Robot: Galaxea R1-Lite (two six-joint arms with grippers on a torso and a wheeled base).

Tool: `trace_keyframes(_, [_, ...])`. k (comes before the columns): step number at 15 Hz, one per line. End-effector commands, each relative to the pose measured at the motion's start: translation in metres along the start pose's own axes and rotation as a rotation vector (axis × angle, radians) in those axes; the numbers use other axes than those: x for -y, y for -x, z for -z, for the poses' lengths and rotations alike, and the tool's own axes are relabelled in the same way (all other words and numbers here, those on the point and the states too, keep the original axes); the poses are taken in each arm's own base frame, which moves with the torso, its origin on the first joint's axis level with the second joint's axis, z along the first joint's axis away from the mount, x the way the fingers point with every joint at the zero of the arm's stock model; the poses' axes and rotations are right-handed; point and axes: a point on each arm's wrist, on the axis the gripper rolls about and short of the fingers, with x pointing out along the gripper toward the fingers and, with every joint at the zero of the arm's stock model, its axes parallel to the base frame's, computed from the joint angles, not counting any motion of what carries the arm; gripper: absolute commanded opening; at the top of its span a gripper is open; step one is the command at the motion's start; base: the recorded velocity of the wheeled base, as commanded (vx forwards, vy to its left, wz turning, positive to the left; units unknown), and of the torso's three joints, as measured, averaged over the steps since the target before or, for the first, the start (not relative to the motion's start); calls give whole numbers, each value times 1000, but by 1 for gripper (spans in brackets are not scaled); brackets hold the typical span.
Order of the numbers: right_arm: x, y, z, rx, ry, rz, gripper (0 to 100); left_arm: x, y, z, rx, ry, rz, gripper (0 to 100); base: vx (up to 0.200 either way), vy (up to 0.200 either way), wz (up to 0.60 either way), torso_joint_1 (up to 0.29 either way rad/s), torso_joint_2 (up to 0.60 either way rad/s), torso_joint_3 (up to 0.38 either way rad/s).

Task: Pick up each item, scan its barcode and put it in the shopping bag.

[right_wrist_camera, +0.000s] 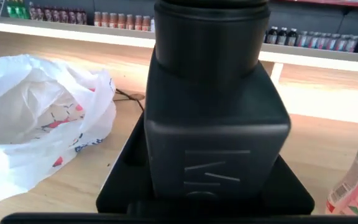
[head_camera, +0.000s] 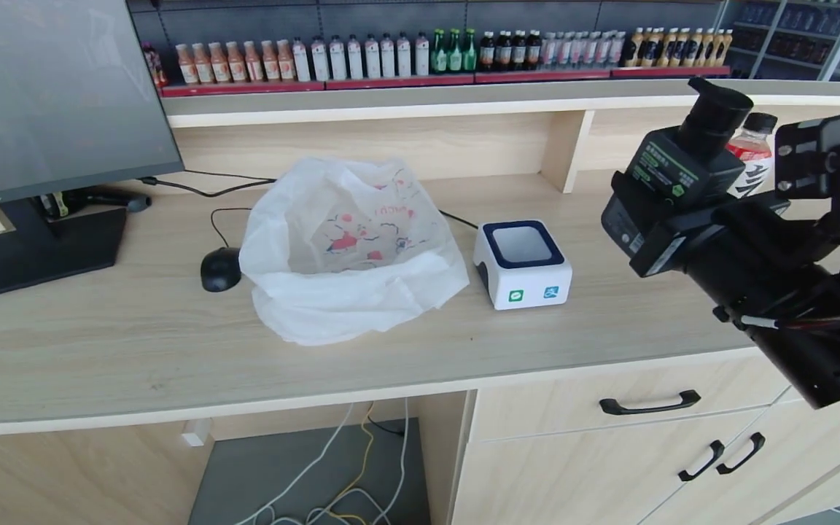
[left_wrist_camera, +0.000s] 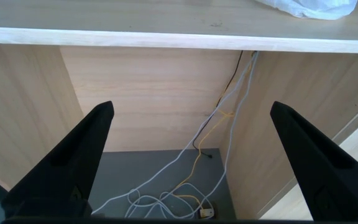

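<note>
My right gripper (head_camera: 690, 219) is shut on a black square bottle (head_camera: 671, 175) with a wide round cap, held in the air to the right of the white scanner (head_camera: 522, 264) with a dark blue rim. In the right wrist view the black bottle (right_wrist_camera: 210, 124) stands between the fingers (right_wrist_camera: 124, 171) of that gripper (right_wrist_camera: 207, 186). The white shopping bag (head_camera: 347, 248) lies open on the counter left of the scanner, also seen as a crumpled bag (right_wrist_camera: 36, 118). My left gripper (left_wrist_camera: 188, 155) is open in front of the counter, higher than its top, holding nothing.
A clear bottle with a red label (head_camera: 752, 154) stands behind the right arm on the counter (head_camera: 135, 343); it also appears as a bottle (right_wrist_camera: 356, 180). A monitor (head_camera: 55, 95) and mouse (head_camera: 220, 268) sit at the left. Cables (left_wrist_camera: 197, 180) hang under the counter.
</note>
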Motion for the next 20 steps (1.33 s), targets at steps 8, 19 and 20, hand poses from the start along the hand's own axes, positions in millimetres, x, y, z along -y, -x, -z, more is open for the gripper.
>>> trace_keyframes(8, [-3,-48,28,110,275,-249,0,0,0,0,0,0,0,100,0,0,0,0,0,0])
trace_keyframes(19, [3,-95,64,288,542,-567,0,0,0,0,0,0,0,100,0,0,0,0,0,0])
trace_keyframes(20, [5,-98,62,307,577,-552,0,0,0,0,0,0,0,100,0,0,0,0,0,0])
